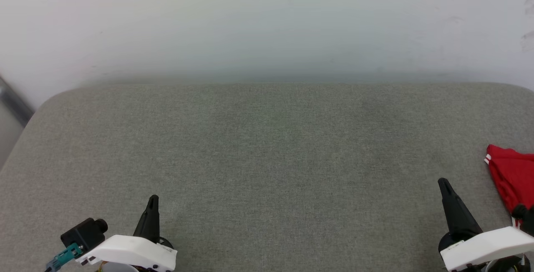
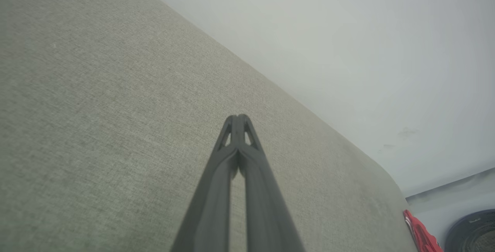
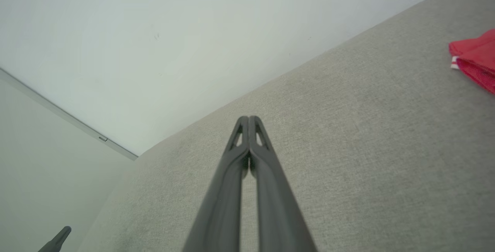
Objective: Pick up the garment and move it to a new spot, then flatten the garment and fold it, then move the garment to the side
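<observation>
The garment (image 1: 513, 180), bright red with a bit of red-white stripe trim, lies at the far right edge of the grey surface, partly cut off by the picture's edge. It also appears in the right wrist view as the garment (image 3: 475, 57) at the upper right, and as a red sliver (image 2: 421, 234) at the lower right of the left wrist view. My right gripper (image 1: 443, 183) is shut and empty, just left of the garment and apart from it. My left gripper (image 1: 153, 199) is shut and empty at the lower left, far from the cloth.
The grey fabric-covered surface (image 1: 267, 159) has rounded far corners and ends at a pale wall (image 1: 267, 21). A dark round object (image 2: 473, 230) sits on the floor beyond the surface's right end.
</observation>
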